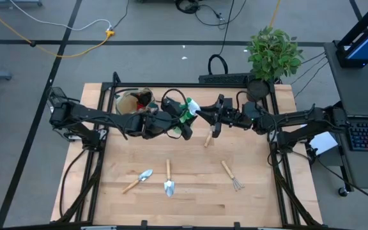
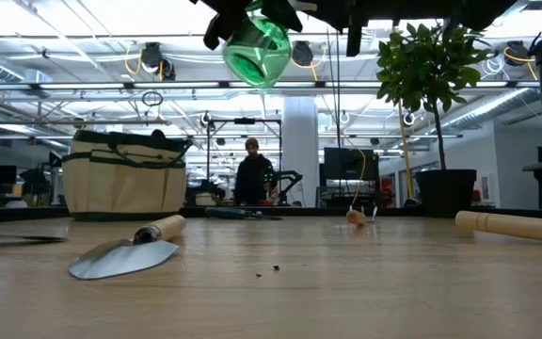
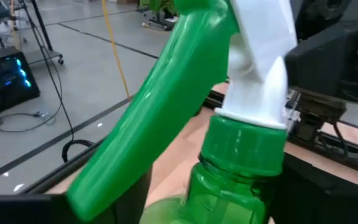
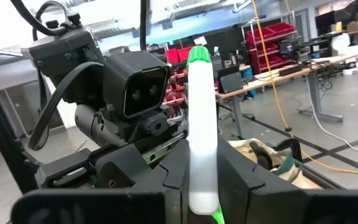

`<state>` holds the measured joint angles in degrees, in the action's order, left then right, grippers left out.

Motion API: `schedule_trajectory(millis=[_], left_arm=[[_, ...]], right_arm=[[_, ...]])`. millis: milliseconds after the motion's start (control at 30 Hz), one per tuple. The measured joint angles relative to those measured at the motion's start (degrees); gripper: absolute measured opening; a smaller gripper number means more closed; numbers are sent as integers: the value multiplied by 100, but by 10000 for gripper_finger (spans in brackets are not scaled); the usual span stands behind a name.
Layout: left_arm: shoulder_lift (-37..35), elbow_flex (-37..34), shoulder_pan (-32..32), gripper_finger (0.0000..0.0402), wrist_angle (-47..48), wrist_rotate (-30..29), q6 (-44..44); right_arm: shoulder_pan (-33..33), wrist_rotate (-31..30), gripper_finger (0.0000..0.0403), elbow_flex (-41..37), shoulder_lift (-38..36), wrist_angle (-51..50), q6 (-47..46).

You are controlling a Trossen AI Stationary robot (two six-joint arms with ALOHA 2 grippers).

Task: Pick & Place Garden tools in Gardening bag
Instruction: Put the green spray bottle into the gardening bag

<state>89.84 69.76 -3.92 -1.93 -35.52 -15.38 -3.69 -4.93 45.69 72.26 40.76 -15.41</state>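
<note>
The green spray bottle (image 1: 185, 113) with its white head (image 1: 194, 107) hangs high over the middle of the table, and shows in the low view (image 2: 257, 49). My left gripper (image 1: 179, 122) is shut on its body. My right gripper (image 1: 204, 115) meets it from the right, shut on the head. The tan bag (image 1: 131, 101) with its dark green rim stands on its base at the far left, and shows in the low view (image 2: 125, 174). Two trowels (image 1: 139, 180) (image 1: 168, 180), a fork rake (image 1: 232, 175) and another wooden-handled tool (image 1: 207, 137) lie flat on the table. My left gripper holds the bottle's green body (image 2: 252, 56), with a dark finger (image 2: 216, 28) on either side. The bottle hangs clear of the table. In the left wrist view the bottle's neck (image 3: 241, 149) fills the picture and hides the place of contact. My right gripper has the bottle's white spray head (image 4: 202, 143) between its two fingers (image 4: 173, 171). It comes level from the table's right side. The green nozzle tip (image 4: 198, 55) points away from the wrist. The fingers seem to touch the head on both sides.
The leafy potted plant (image 1: 272, 54) stands at the table's far right corner. The near trowel (image 2: 125, 254) and a wooden handle (image 2: 511, 226) lie close to the low camera. A person (image 2: 252, 174) stands in the room beyond the table. Bare wood shows along the near edge.
</note>
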Motion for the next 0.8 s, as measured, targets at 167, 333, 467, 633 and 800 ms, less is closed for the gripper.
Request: schedule_trajectory(millis=[167, 333, 467, 633, 800], left_arm=[[5, 1, -67, 225, 50, -69, 47], [-28, 0, -134, 220, 63, -266, 203], [-74, 0, -137, 219, 62, -276, 246], [-219, 0, -159, 218, 284, -584, 392], [-574, 0, -220, 217, 1289, -1439, 197]], right_arm=[[1, 29, 56, 7, 10, -48, -10], [1, 30, 87, 7, 16, -40, 5], [8, 39, 101, 11, 16, -25, 8], [10, -187, 112, 15, 6, -39, 69], [10, -389, 132, 15, -59, -11, 313]])
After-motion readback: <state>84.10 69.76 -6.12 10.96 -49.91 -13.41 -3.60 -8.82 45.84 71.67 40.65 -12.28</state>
